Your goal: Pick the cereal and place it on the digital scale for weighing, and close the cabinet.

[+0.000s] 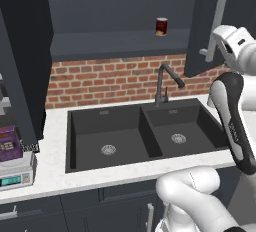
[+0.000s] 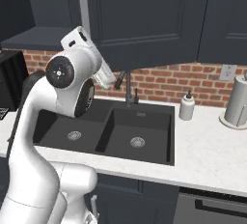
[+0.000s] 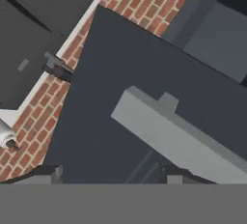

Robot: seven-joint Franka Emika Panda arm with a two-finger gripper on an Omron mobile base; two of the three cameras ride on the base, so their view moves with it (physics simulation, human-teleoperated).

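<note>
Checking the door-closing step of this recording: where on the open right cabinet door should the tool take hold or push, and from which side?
Go for the long vertical silver bar handle on the open cabinet door, around mid-length between its two standoffs. The bar stands clear of the flat panel, so the tool can straddle it from the handle face. Pushing near that free edge, far from the hinge, should swing it shut most easily.

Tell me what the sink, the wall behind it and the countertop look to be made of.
Sink: matte black, likely composite or coated metal; no shine, only its drains glint.
Wall: red brick with pale mortar lines, rough-looking.
Countertop: white stone, perhaps marble or quartz; faint grey veining, smooth finish.
</note>
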